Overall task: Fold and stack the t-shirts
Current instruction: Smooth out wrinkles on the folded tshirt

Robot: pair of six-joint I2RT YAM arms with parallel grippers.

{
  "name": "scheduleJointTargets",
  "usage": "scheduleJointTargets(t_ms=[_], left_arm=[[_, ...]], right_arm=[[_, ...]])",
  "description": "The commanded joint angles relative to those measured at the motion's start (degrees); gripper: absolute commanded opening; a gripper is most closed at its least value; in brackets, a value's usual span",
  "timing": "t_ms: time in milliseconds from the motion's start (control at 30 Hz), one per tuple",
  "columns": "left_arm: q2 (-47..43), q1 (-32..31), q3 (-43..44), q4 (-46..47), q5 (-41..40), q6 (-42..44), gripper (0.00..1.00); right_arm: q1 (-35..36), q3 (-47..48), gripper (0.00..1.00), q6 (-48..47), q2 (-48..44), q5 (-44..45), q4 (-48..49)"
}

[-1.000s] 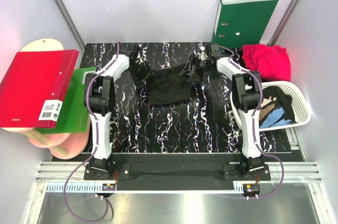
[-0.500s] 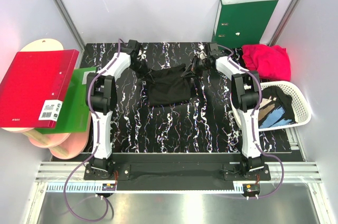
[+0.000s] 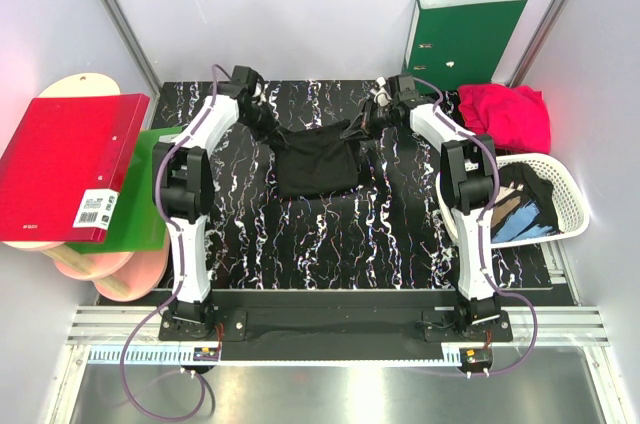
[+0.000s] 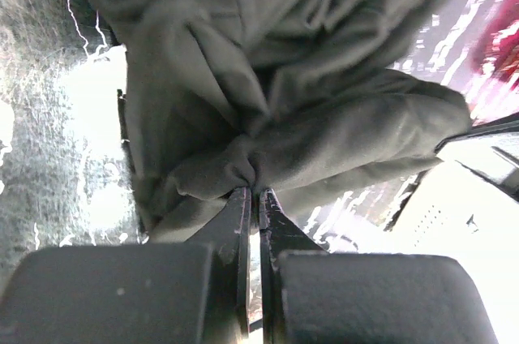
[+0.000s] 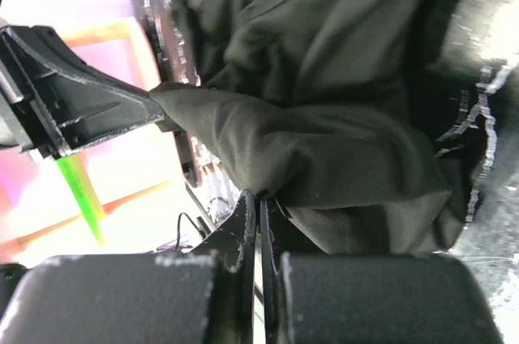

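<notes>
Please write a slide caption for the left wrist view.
Left gripper shut on a bunched fold of the black t-shirt.

A black t-shirt (image 3: 318, 166) lies on a black counter (image 3: 340, 234) veined in white. A crimson-pink t-shirt (image 3: 505, 114) sits at the far right corner, a white lattice basket (image 3: 573, 189) at the right edge. A green binder (image 3: 465, 39) stands beyond the far edge, a red binder (image 3: 65, 169) off the left.

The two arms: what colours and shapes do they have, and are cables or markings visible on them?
Both the left arm and the right arm have smooth white links between bulky black joints, on black bases. A purple cable loops out from each base and runs up the arm. The fingers are thin, flat black blades on dark blocky mounts. No markings are readable.
</notes>
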Motion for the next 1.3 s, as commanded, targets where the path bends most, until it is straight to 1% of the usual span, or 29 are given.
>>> scheduleJointTargets(t_ms=[0, 167, 267, 433, 567, 600, 667, 700, 800, 833, 867, 900, 933, 967, 1000, 1033, 1067, 1100, 1200, 1267], left_arm=[[-4.16, 0.86, 2.78, 2.05, -0.55, -0.91, 0.0], [-3.55, 1.82, 3.13, 3.02, -1.61, -1.7, 0.0], [-2.15, 2.52, 3.92, 4.07, -1.08, -2.66, 0.0], [1.01, 3.84, 5.77, 6.35, 0.41, -4.25, 0.0], [4.27, 5.34, 6.56, 8.03, 2.61, -7.41, 0.0], [5.06, 5.6, 6.74, 8.29, 3.22, -7.68, 0.01], [7.25, 6.22, 7.62, 8.38, 4.01, -8.9, 0.04], [7.87, 6.39, 7.79, 8.47, 4.54, -9.26, 0.05], [9.19, 6.48, 7.97, 9.69, 4.28, -10.14, 0.06], [9.63, 6.48, 7.97, 9.96, 4.37, -10.23, 0.08], [9.72, 6.48, 7.97, 10.23, 4.46, -10.75, 0.11], [9.81, 6.48, 7.97, 11.01, 4.55, -10.76, 0.23], [9.64, 6.48, 8.06, 11.46, 4.63, -10.76, 0.32], [9.46, 6.48, 8.23, 11.81, 4.81, -10.23, 0.46], [9.28, 6.48, 8.41, 11.99, 4.9, -9.79, 0.77], [8.33, 6.48, 8.41, 12.07, 4.81, -9.44, 0.91], [7.62, 6.48, 7.97, 12.25, 4.81, -8.65, 0.99], [6.66, 6.39, 7.36, 13.38, 4.9, -8.21, 0.99], [-0.18, 6.39, 1.67, 16.8, 5.77, -6.89, 0.99], [-2.92, 6.39, -0.46, 18.13, 6.39, -6.45, 0.99]], right_arm=[[0.66, 2.43, 0.0, 0.46, -5.72, -3.55, 5.32], [0.66, 4.27, 0.0, 2.05, -3.53, -3.56, 7.44], [0.48, 8.65, 0.0, 3.01, -0.54, -3.9, 7.88], [0.57, 16.66, 0.0, 5.65, 6.31, -2.5, 7.7], [0.57, 25.43, 0.0, 9.94, 13.43, -1.45, 7.44], [0.57, 26.85, 0.0, 10.74, 16.57, -1.45, 7.18], [0.57, 30.1, 0.0, 12.23, 19.49, -1.79, 6.83], [0.57, 30.9, 0.0, 12.42, 21.59, -1.71, 6.56], [0.66, 31.44, 0.03, 11.28, 23.19, 0.83, 6.03], [1.01, 31.52, 0.18, 10.49, 23.11, 1.62, 5.95], [1.1, 31.09, 0.23, 8.48, 22.85, 4.24, 5.51], [1.36, 30.82, 0.28, 7.42, 21.89, 5.31, 5.5], [1.54, 30.65, 0.38, 6.36, 21.18, 6.37, 5.24], [1.97, 29.69, 0.57, 4.27, 20.39, 8.73, 5.07], [2.15, 28.81, 0.72, 3.11, 17.95, 10.14, 5.07], [2.33, 28.1, 0.8, 1.97, 16.79, 11.29, 4.98], [2.42, 28.27, 0.86, 0.57, 15.91, 12.52, 3.67], [2.5, 28.62, 0.99, 0.12, 14.42, 12.96, 2.96], [2.33, 28.63, 1.0, -1.64, 10.48, 14.2, 1.38], [2.42, 27.49, 0.99, -2.34, 8.27, 14.72, 1.29]])
